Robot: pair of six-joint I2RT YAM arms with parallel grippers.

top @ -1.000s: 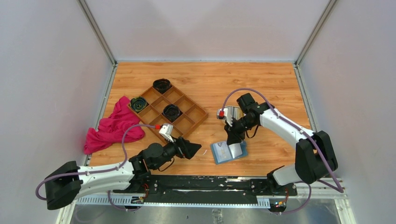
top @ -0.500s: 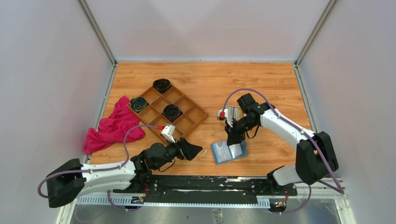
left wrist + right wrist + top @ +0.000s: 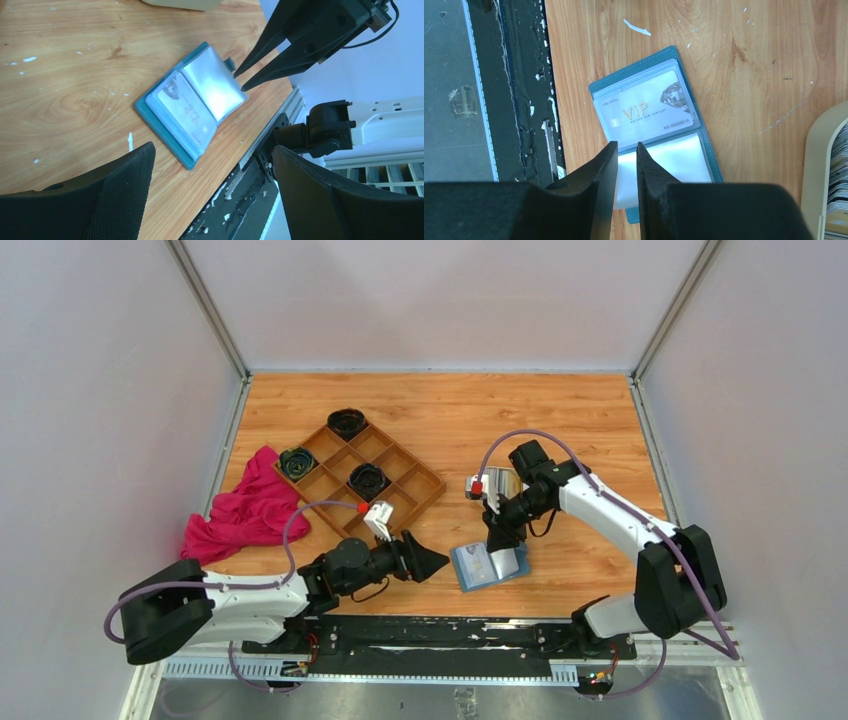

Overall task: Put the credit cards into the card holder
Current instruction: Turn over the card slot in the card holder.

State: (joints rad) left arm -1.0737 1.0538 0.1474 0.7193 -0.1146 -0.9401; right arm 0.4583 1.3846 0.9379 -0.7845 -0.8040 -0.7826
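Note:
The teal card holder (image 3: 488,565) lies open near the table's front edge, its clear sleeves up. One whitish credit card (image 3: 646,112) printed "VIP" sits in a sleeve; the left wrist view shows this card (image 3: 187,107) too. My right gripper (image 3: 626,146) hangs just above the holder's (image 3: 704,140) lower clear sleeve, jaws a narrow gap apart with nothing between them. My left gripper (image 3: 214,150) is wide open and empty, a little left of the holder (image 3: 165,130). More cards (image 3: 838,170) stand stacked in a cream tray (image 3: 816,150).
A brown wooden compartment tray (image 3: 360,475) with three dark round items sits at the left middle. A pink cloth (image 3: 245,512) lies beside it. The black rail (image 3: 450,630) runs along the front edge, close below the holder.
My left arm has reached to the right, bringing its gripper closer to the card holder, and its jaws have narrowed slightly. The right arm has hardly moved.

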